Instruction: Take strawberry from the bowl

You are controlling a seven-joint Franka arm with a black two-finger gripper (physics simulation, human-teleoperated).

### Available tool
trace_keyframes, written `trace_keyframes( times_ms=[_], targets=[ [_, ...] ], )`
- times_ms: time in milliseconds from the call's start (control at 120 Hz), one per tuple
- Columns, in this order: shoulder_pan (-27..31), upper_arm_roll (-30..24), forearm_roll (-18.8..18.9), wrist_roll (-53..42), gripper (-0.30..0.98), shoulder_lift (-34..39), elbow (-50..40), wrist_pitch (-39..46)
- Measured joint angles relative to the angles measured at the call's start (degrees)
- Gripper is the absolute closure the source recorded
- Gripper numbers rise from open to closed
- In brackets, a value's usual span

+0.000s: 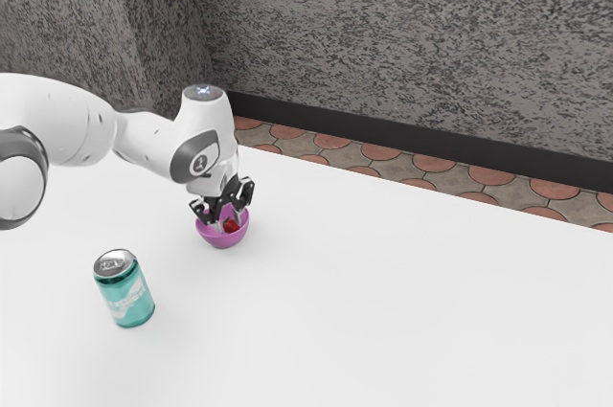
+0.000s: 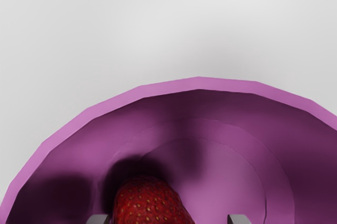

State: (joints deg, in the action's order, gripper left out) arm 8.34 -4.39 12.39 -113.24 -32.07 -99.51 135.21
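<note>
Strawberry (image 2: 147, 205) sits inside the bowl (image 1: 222, 238), low down and off to 1 side of its middle, red all over with small pale seeds showing. From where I stand, the hand (image 1: 230, 219) is right over the bowl with its 2 fingers pointing down into it. They're spread wide, with the strawberry between them: it lies close beside 1 fingertip, and a strip of purple bowl separates it from the other. I can't tell whether that nearer fingertip is touching the fruit. Dark shadows fall across the inside of the bowl next to the strawberry.

The arm (image 1: 144, 134) comes in from the exterior view's left of the bowl, white and rounded, and bends down over it. The bowl itself is upright on the white counter (image 1: 402, 292). Also on the counter is 1 teal can (image 1: 127, 294) with a silvery top, standing well apart from the bowl, toward the exterior view's left and nearer the camera. Beyond the bowl, past the counter's far edge, reddish round tiles (image 1: 421, 166) cover the floor, and a speckled gray wall (image 1: 412, 33) rises behind them.
</note>
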Motion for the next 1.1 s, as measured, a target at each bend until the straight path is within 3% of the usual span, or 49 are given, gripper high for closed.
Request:
trace_keyframes(
  times_ms=[308,608,800,1000,1100],
  targets=[
    [0.11,0.00,-0.03,-0.71,0.46,-1.05,0.01,1.67],
    [0.24,-0.01,-1.51,-0.63,0.66,-0.46,-0.62,3.94],
    [-0.76,-0.03,-2.98,-0.47,0.68,10.70,-7.14,3.44],
    [-7.15,-5.08,-5.52,0.17,0.69,10.57,-6.17,2.63],
    [-7.34,-5.32,-5.59,0.98,0.50,9.74,-5.87,2.25]
  ],
)
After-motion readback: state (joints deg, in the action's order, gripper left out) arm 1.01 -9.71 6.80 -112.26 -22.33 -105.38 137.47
